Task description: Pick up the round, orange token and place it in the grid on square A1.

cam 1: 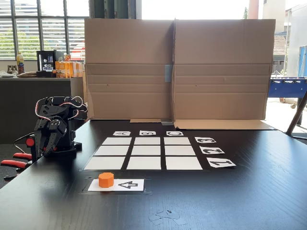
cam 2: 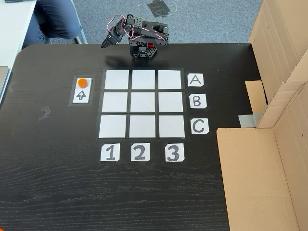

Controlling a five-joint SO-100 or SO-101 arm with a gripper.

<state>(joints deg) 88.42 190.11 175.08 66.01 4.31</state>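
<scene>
The orange token stands on one end of a white arrow card, just outside the grid. Square A1 is the bare white corner square nearest the token, at the near left in one fixed view and the top left in the other. The black arm sits folded on its base beyond row A. Its gripper hangs pointing down, looks shut and holds nothing. It is well apart from the token.
A tall cardboard wall bounds the table on the side past column 3. Red-handled clamps sit by the arm's base at the table edge. A seated person's legs are beyond the table corner. Tape scraps lie near the front edge.
</scene>
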